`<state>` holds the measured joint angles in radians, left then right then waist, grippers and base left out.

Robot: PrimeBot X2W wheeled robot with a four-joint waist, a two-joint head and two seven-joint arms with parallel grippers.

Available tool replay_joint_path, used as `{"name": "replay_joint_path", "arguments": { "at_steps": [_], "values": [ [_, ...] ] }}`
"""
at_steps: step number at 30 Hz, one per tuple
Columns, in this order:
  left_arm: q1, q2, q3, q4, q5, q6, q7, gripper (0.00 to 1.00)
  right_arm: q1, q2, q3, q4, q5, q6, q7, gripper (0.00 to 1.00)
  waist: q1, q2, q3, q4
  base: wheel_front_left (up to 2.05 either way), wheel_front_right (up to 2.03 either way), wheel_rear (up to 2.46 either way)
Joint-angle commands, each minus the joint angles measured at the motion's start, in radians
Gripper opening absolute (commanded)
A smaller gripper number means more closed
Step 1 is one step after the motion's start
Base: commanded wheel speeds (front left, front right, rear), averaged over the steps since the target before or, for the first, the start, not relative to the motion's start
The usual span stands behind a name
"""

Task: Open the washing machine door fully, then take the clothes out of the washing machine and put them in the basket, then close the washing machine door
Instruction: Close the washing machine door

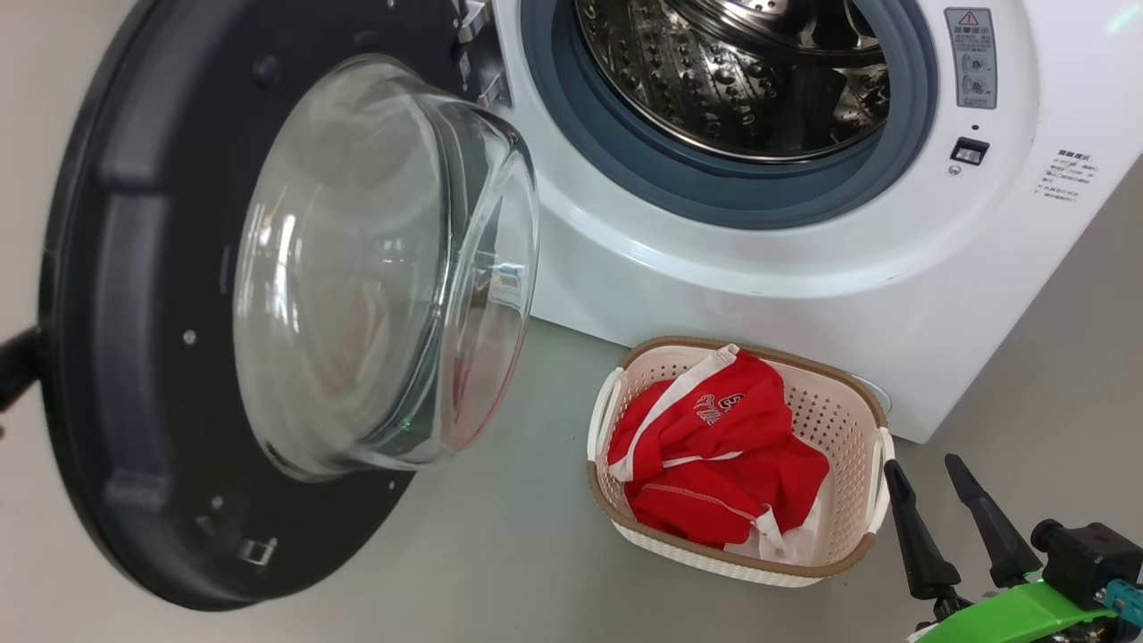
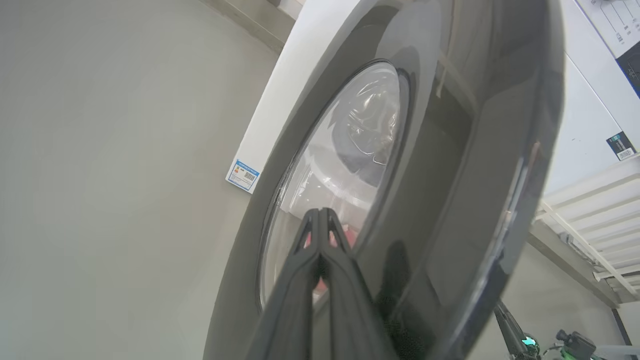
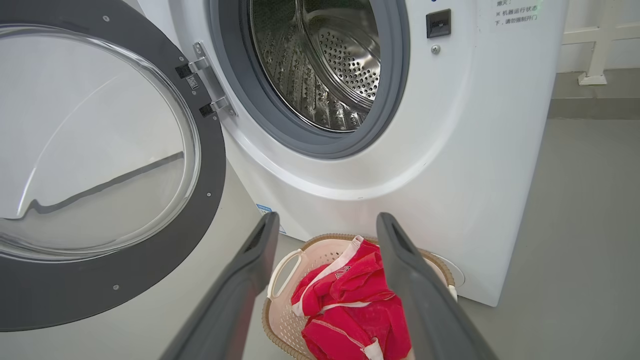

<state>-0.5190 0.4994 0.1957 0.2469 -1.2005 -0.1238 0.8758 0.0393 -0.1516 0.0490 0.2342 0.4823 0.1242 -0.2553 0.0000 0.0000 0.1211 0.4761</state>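
Right end effector (image 1: 921, 469) hangs released just right of the basket (image 1: 839, 429) holding the clothes (image 1: 714, 446).
Left end effector (image 2: 320, 216) is clenched empty by the outer glass of the open door (image 1: 116, 268); the basket sits on the floor (image 1: 500, 536) before the washing machine (image 1: 804, 295).

Pictured: one big white box-shaped front-loading washing machine (image 1: 804, 268); one round black-rimmed door (image 1: 134, 357) with one bulging clear glass window; one cream perforated plastic basket (image 1: 835, 420) with two white side handles (image 1: 604, 402); one heap of bright red, white-trimmed clothes (image 1: 714, 446), garments uncountable; two dark-fingered grippers, the left gripper (image 2: 319, 211) and the right gripper (image 1: 921, 462).
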Motion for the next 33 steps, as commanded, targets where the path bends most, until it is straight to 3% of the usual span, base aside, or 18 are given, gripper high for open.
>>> {"name": "replay_joint_path", "arguments": {
  "at_steps": [1, 21, 33],
  "values": [
    [-0.004, 0.057, 0.008, -0.06, -0.023, -0.007, 0.006, 0.0, -0.011, -0.009, 0.022, -0.021, -0.009, 0.007, -0.006, 1.0, 0.0, 0.0, 0.001, -0.004, 0.0, 0.0, 0.0],
    [-0.023, 0.048, -0.219, -0.308, -0.164, -0.007, -0.092, 0.0, -0.022, -0.009, 0.026, -0.021, -0.007, 0.007, -0.006, 1.0, 0.0, 0.0, 0.01, -0.055, 0.0, 0.0, 0.0],
    [-0.093, 0.005, -0.348, -0.339, -0.184, -0.007, -0.227, 0.0, -0.03, -0.01, 0.029, -0.019, -0.006, 0.007, -0.006, 1.0, 0.0, 0.0, 0.016, -0.079, 0.0, 0.0, 0.0]
  ]
}}
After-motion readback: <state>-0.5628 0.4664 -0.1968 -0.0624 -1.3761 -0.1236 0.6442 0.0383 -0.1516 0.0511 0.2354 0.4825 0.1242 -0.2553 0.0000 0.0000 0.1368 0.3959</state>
